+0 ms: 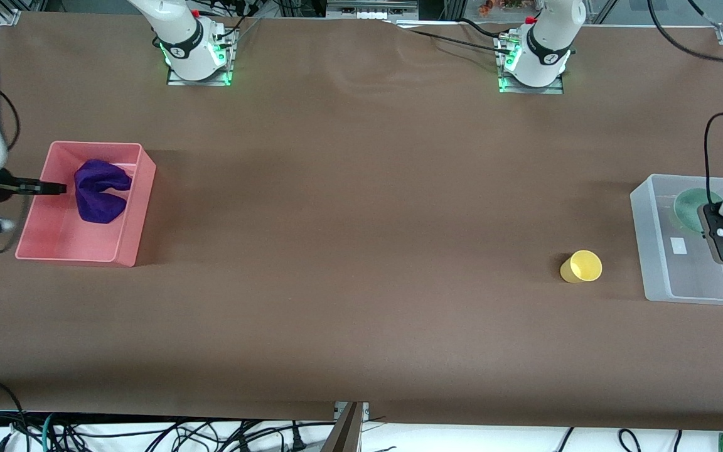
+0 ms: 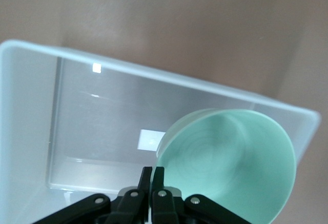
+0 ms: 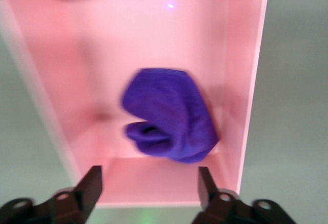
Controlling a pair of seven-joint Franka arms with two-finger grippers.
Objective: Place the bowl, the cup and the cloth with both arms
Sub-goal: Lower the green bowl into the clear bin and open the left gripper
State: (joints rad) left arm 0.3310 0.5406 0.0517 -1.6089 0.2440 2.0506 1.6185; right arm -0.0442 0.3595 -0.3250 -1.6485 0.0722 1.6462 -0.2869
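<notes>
The mint-green bowl (image 1: pixel 690 210) is in the clear bin (image 1: pixel 656 251) at the left arm's end of the table. My left gripper (image 1: pixel 708 213) is over that bin and shut on the bowl's rim. In the left wrist view the gripper (image 2: pixel 152 175) pinches the rim of the tilted bowl (image 2: pixel 230 162). The purple cloth (image 1: pixel 99 191) lies crumpled in the pink bin (image 1: pixel 129 245) at the right arm's end. My right gripper (image 1: pixel 60 187) is open and empty over that bin's edge. The right wrist view shows the gripper (image 3: pixel 148 180) above the cloth (image 3: pixel 171 114). The yellow cup (image 1: pixel 581 266) stands upright on the table beside the clear bin.
The clear bin's rim (image 2: pixel 154 74) and the pink bin's wall (image 3: pixel 251 80) are below the grippers. Both arm bases stand at the table's edge farthest from the front camera. Brown tabletop stretches between the two bins.
</notes>
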